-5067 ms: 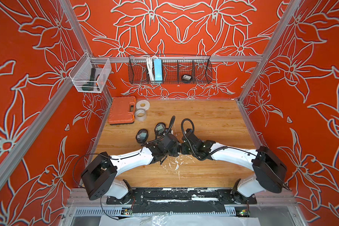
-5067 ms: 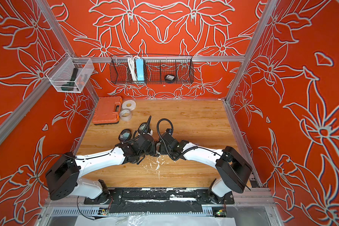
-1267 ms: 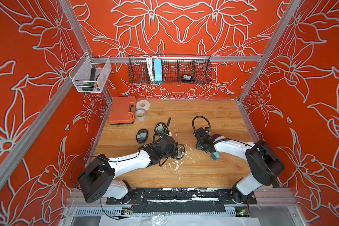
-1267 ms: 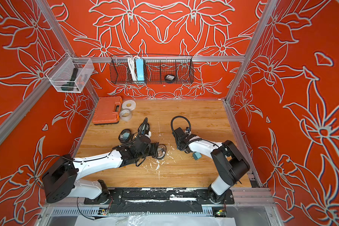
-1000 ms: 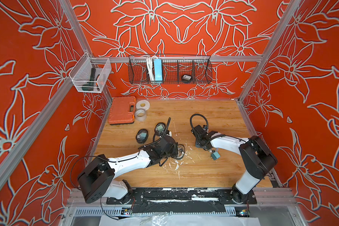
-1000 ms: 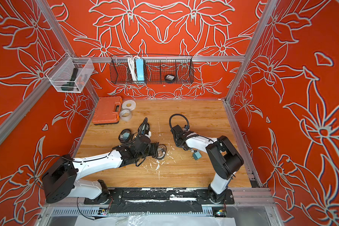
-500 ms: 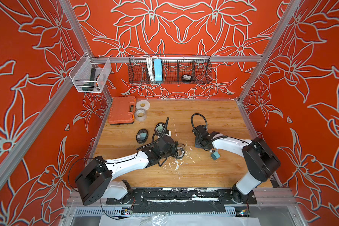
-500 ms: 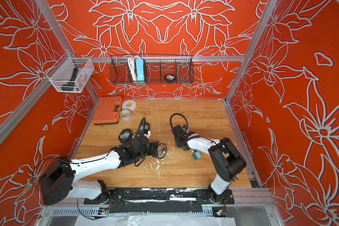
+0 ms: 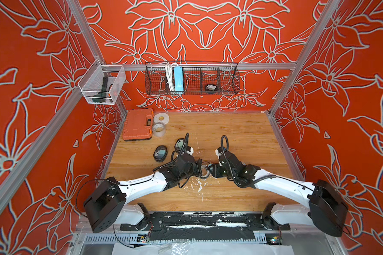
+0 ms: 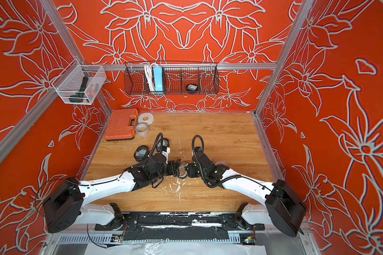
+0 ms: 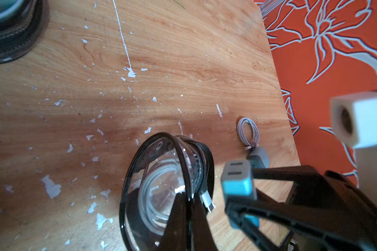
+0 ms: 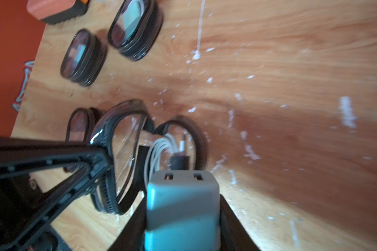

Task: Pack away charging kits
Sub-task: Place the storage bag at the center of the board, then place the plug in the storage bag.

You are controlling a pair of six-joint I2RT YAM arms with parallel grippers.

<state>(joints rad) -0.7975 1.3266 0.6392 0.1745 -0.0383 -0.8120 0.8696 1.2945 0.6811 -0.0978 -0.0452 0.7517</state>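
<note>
My left gripper (image 11: 189, 200) is shut on the rim of an open black-rimmed clear case (image 11: 165, 189) in the middle of the table. A coiled white cable (image 11: 152, 195) lies inside it. My right gripper (image 12: 182, 200) is shut on a teal-blue cube plug adapter (image 12: 182, 206), held just beside the case's opening (image 12: 126, 152). In both top views the two grippers (image 9: 200, 170) (image 9: 210, 170) face each other almost tip to tip. A second kit lies on the table by the right arm: a coiled cable (image 11: 248, 132) and its adapter (image 11: 259, 156).
Two closed clear cases (image 9: 160, 153) (image 9: 180, 144) lie behind the left arm, and another (image 12: 78, 126) sits close to the open one. An orange tool case (image 9: 138, 124) and two tape rolls (image 9: 161, 118) sit back left. A wire basket (image 9: 191, 80) holds a blue power strip (image 9: 178, 78).
My right arm has moved a little left from just right of the middle and now holds an adapter next to the case. The left arm has hardly moved.
</note>
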